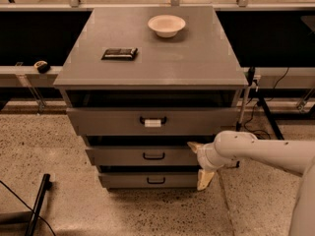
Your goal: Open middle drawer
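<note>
Gripper [198, 163] at right end of middle drawer [118, 156] front, jaws spread wide, grasping nothing; loop handle [154, 156] lies left, at centre: shift left, straddle loop, clench, pull straight toward near side

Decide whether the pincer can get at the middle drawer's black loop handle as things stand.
Probably yes: the pincer hangs open at the right end of the middle drawer, and nothing lies between it and the handle.
</note>
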